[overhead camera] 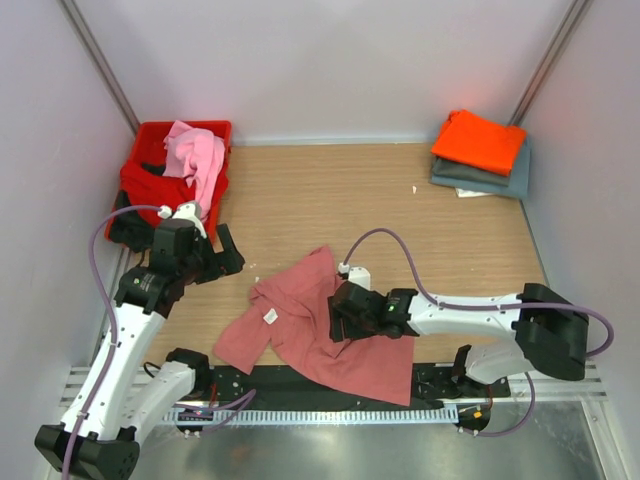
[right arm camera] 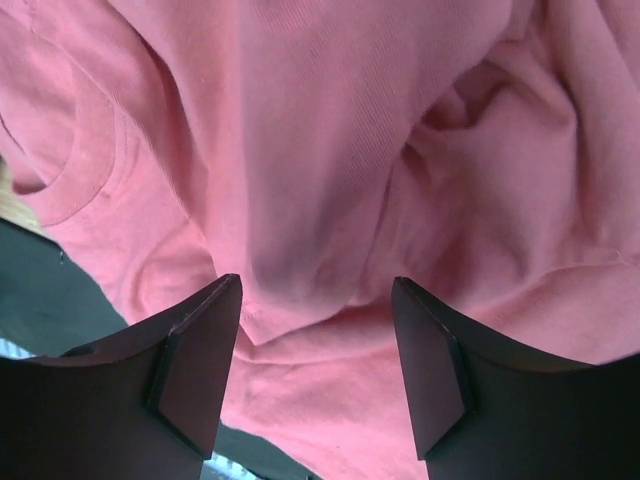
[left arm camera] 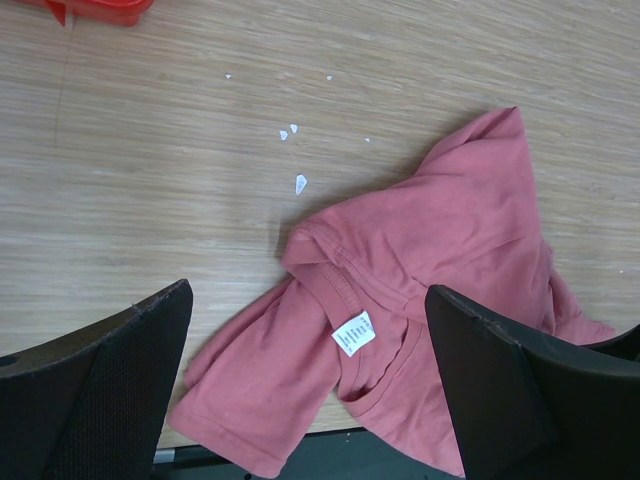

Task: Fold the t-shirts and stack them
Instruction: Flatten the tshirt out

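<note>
Left pincer [left arm camera: 308, 290] wide open, right pincer [right arm camera: 315, 283] low, jaws apart

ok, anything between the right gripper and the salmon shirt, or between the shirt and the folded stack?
Nothing visible. Right gripper sits right on the salmon shirt, cloth between its parted fingers. Table from there to the folded stack shows only tiny white scraps.

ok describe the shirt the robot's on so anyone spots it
Go to the near edge of the wooden table, around its middle. The salmon-pink t-shirt lies crumpled under the right gripper. Unlike the folded orange shirt far right or the light pink shirt in the red crate, it shows a white label.
</note>
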